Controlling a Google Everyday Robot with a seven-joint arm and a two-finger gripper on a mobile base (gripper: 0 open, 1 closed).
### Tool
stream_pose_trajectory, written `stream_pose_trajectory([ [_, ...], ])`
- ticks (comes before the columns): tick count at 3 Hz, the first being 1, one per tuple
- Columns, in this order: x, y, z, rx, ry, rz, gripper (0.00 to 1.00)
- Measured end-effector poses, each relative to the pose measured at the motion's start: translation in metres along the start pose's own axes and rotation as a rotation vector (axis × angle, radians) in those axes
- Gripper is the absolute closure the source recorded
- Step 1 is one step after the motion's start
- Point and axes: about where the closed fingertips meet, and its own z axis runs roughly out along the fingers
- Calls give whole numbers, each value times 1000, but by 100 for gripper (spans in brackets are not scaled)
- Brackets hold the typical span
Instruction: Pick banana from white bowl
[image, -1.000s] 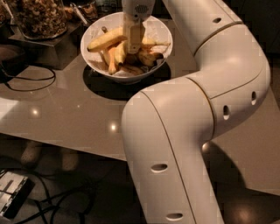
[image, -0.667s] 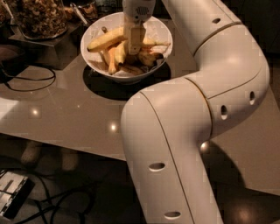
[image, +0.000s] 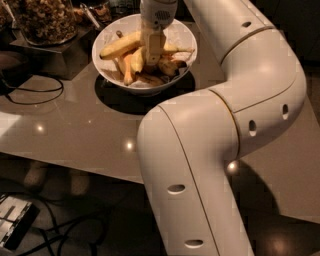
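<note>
The white bowl (image: 112, 75) stands at the back of the grey table (image: 75, 130). It holds yellow fruit. One whole yellow banana (image: 119, 46) lies across its left half. A second yellow banana with a thin stem (image: 176, 49) shows right of the gripper. I cannot tell which of the two is the shorter, curved one. Small orange-yellow pieces (image: 128, 69) lie at the front of the bowl. My gripper (image: 152, 54) points straight down into the middle of the bowl, among the fruit, and hides what lies under it.
A glass jar of brown nuts (image: 47, 20) sits on a dark stand (image: 55, 57) left of the bowl. A black cable (image: 30, 92) loops on the table's left. My white arm (image: 235, 115) covers the right side. A device (image: 14, 227) lies on the floor.
</note>
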Motion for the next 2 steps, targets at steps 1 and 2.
stream_pose_trajectory([
  [1,-1,2,5,-16,-16,-1,47],
  [2,-2,1,0,-16,-17,-1,46],
])
